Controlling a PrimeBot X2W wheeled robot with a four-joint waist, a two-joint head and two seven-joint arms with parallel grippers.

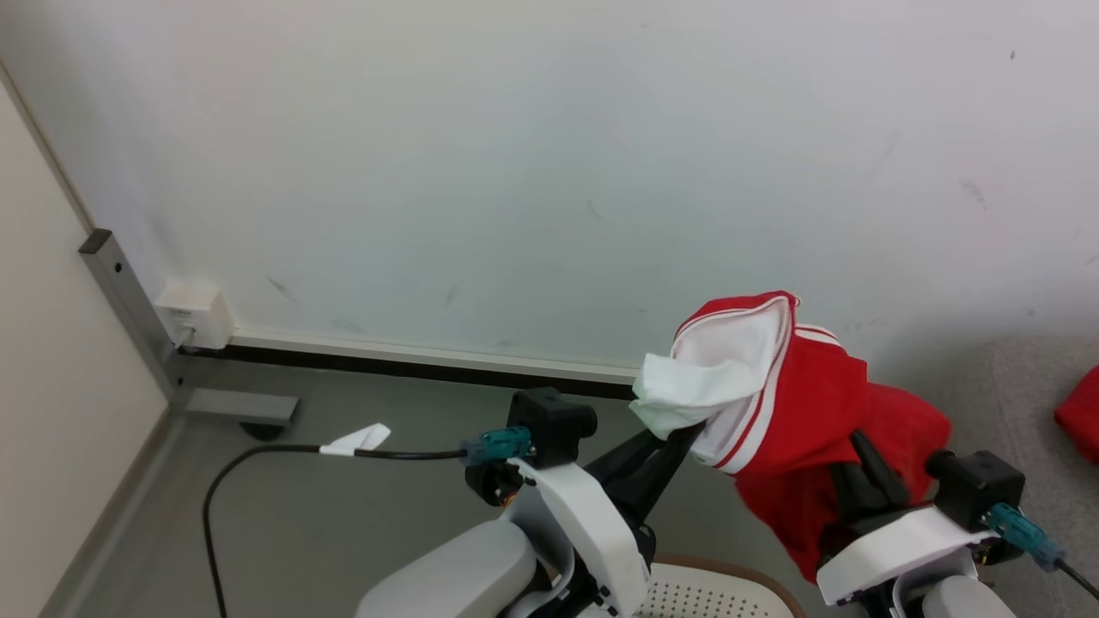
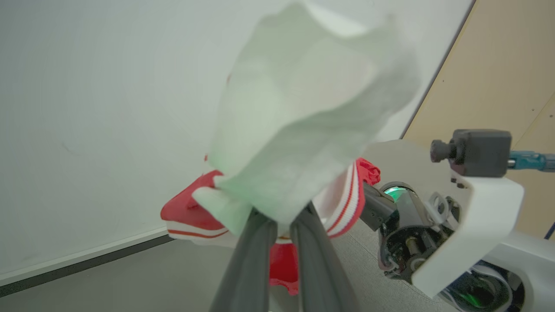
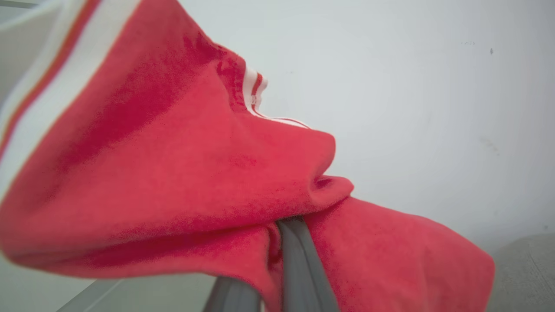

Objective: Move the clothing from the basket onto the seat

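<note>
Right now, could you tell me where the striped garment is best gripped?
Grip the striped garment at two points: the white section from the left with the left hand, the red bulk from below with the right hand, since it hangs limp.

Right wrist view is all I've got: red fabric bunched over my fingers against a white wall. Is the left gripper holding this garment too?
Observer: Yes, the left gripper is shut on the white section of the striped garment.
Operator: Where's the basket from here?
Observer: The basket shows its brown rim at the bottom edge of the head view, beneath the lifted garment.
Operator: Anything on the seat yet?
Observer: A second red garment already lies on the seat, off to your right.
</note>
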